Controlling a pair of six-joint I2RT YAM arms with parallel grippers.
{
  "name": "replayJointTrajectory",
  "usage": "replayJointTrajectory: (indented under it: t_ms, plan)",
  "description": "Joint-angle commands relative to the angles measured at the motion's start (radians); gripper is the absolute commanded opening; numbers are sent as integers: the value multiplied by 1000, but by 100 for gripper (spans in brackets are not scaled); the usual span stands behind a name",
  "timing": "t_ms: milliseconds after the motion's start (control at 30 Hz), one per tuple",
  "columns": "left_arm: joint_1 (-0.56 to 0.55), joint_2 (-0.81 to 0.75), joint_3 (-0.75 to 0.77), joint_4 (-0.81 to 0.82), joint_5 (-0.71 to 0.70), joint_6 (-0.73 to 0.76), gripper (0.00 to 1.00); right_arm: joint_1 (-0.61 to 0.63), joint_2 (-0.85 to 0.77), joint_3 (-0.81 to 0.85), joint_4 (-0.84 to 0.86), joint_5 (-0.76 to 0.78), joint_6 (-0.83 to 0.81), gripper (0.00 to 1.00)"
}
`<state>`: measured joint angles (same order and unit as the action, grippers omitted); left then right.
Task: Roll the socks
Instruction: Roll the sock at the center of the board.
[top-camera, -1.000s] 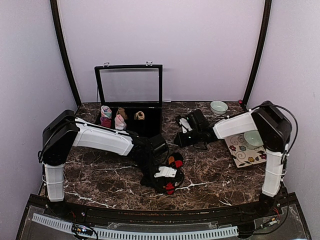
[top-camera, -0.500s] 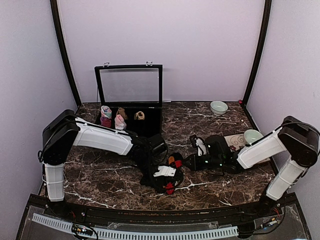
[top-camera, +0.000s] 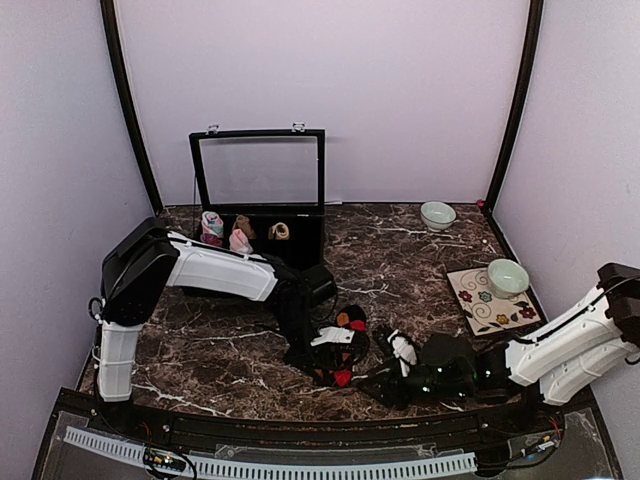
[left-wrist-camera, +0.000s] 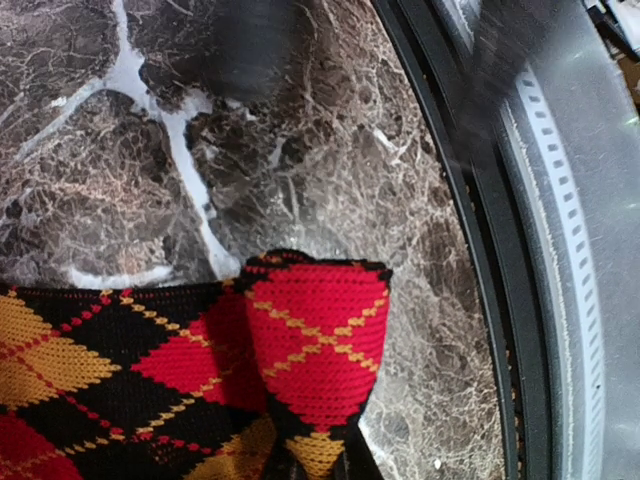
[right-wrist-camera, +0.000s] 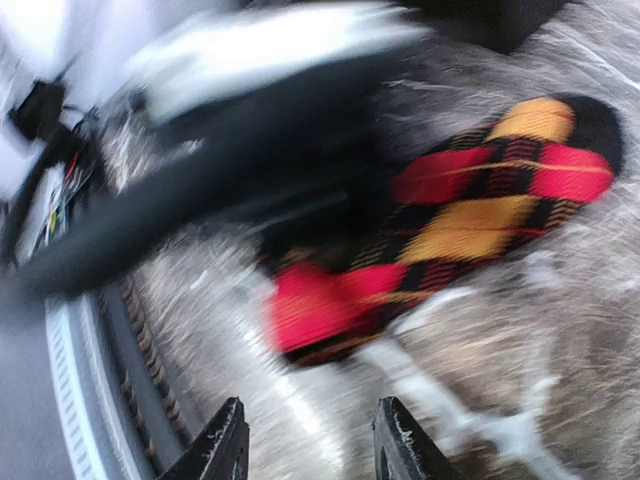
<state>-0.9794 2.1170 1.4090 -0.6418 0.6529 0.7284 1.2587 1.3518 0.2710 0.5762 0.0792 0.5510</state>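
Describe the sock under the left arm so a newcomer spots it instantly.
On the dark marble table, look near the front edge, between the two arms and in front of the open black case. The argyle sock lies there under the left arm. It is black knit with red and orange-yellow diamonds, unlike the small pale sock rolls in the case.

You have a black knit sock (left-wrist-camera: 150, 370) with red and orange argyle diamonds on a dark brown marble table (left-wrist-camera: 100, 150) veined white; your cream mat (top-camera: 480, 310) shows flowers.
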Motion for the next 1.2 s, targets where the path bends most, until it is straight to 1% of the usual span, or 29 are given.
replayJointTrajectory:
  t_ms: [0, 100, 167, 267, 433, 600, 900, 1067, 1167]
  plan:
    - [4, 171, -4, -156, -83, 41, 0, 207, -2, 60, -88, 256, -187, 43]
    - [5, 203, 29, -188, -74, 62, 0, 270, 41, 129, -135, 336, -295, 43]
    - [5, 212, 37, -190, -79, 66, 0, 286, 82, 184, -160, 387, -376, 43]
    - [5, 216, 41, -187, -107, 72, 0, 290, 159, 252, -155, 456, -498, 43]
    - [5, 218, 41, -193, -133, 84, 0, 284, 274, 298, -96, 462, -630, 41]
    - [5, 219, 38, -196, -156, 95, 0, 255, 310, 275, -36, 428, -641, 37]
    - [5, 219, 53, -210, -199, 111, 0, 208, 344, 273, -7, 368, -668, 35]
    - [3, 209, 46, -215, -212, 128, 1, 194, 358, 224, 15, 348, -631, 33]
    - [-1, 195, 24, -207, -234, 146, 1, 186, 343, 199, 24, 319, -611, 28]
